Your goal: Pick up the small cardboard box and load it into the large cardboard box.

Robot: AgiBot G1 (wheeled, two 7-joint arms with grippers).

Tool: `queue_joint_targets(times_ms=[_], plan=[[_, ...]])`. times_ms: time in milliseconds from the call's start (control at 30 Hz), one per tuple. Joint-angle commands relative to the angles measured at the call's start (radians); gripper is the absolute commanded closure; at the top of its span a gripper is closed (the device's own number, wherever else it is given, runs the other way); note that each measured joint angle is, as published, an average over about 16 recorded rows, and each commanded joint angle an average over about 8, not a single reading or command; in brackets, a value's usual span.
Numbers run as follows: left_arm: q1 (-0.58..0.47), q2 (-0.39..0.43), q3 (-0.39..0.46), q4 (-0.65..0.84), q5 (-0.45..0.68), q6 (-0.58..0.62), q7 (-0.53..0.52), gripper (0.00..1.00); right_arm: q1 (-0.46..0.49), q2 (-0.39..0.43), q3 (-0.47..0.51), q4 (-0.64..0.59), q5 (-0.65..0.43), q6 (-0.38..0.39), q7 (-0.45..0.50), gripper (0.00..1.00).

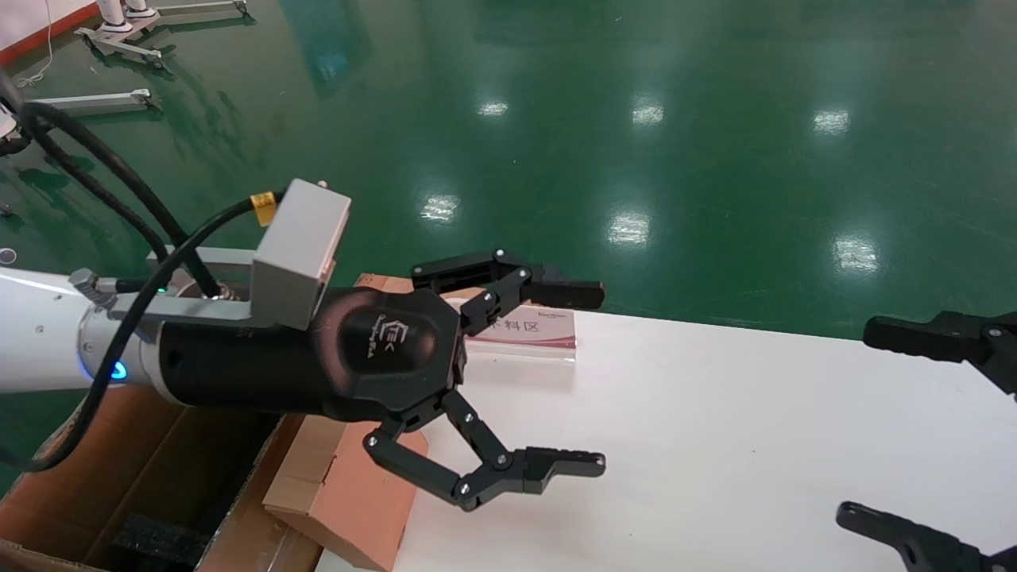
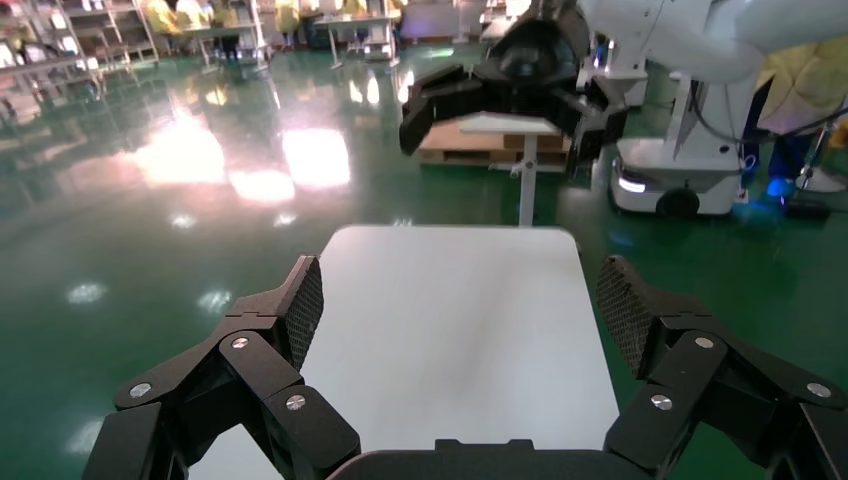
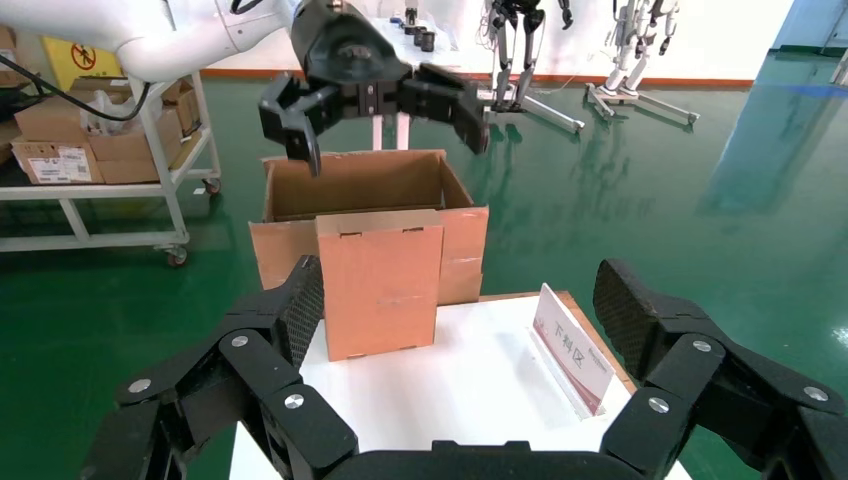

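A: Where is the left gripper (image 1: 592,377)?

B: Stretched out level above the left end of the white table (image 1: 715,445), its fingers spread wide and holding nothing. The right gripper (image 1: 866,421) waits at the table's right edge, also wide open and empty.

A: And the small box (image 1: 349,492)?

B: It stands upright at the table's left edge, just below the left arm's black wrist. It is plain orange-brown corrugated card with a paler flap at its top. The right wrist view shows it right in front of the large box (image 3: 300,190).

A: The large box?

B: Brown card, open at the top, on the floor beside the table's left end; black foam (image 1: 159,540) shows inside.

A: The room?

B: A glossy green floor (image 1: 636,119) with lamp reflections. A small red-and-white sign (image 1: 528,330) stands at the table's far edge.
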State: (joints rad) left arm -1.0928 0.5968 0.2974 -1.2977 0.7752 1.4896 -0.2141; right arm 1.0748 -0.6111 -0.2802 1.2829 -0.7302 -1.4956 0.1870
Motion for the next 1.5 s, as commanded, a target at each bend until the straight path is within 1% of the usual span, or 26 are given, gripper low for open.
queue_joint_targets(times_ms=[33, 167, 267, 500, 600, 767, 1033, 1167, 1333, 1500], plan=[[-0.001, -0.003, 0.003, -0.004, 0.008, -0.002, -0.002, 0.0, 0.0, 0.0, 0.0, 0.0, 0.0, 0.0, 0.0, 0.0], [-0.043, -0.022, 0.035, -0.022, 0.082, -0.007, -0.057, 0.0, 0.0, 0.0, -0.001, 0.0, 0.0, 0.0, 0.0, 0.0], [-0.097, -0.034, 0.069, -0.032, 0.16, 0.002, -0.115, 0.0, 0.0, 0.0, -0.001, -0.001, 0.0, 0.0, -0.001, 0.0], [-0.307, -0.033, 0.181, -0.04, 0.39, 0.06, -0.297, 0.0, 0.001, 0.0, -0.001, -0.001, 0.001, 0.0, -0.001, 0.0], [-0.402, -0.024, 0.237, -0.043, 0.476, 0.078, -0.353, 0.0, 0.001, 0.0, -0.002, -0.001, 0.001, 0.0, -0.001, 0.0], [-0.549, -0.019, 0.367, -0.049, 0.581, 0.096, -0.425, 0.0, 0.001, 0.001, -0.002, -0.001, 0.001, 0.0, -0.001, 0.0], [-0.767, -0.021, 0.633, -0.056, 0.731, 0.1, -0.557, 0.0, 0.001, 0.001, -0.003, -0.001, 0.002, 0.001, -0.001, 0.0], [-0.867, -0.014, 0.761, -0.056, 0.758, 0.101, -0.613, 0.0, 0.001, 0.001, -0.003, -0.001, 0.002, 0.001, -0.002, 0.0], [-0.967, -0.008, 0.896, -0.056, 0.723, 0.099, -0.666, 0.0, 0.001, 0.001, -0.003, -0.001, 0.002, 0.001, -0.002, 0.0], [-1.045, 0.008, 1.033, -0.054, 0.705, 0.097, -0.738, 0.0, 0.001, 0.001, -0.004, -0.001, 0.002, 0.001, -0.002, 0.0]])
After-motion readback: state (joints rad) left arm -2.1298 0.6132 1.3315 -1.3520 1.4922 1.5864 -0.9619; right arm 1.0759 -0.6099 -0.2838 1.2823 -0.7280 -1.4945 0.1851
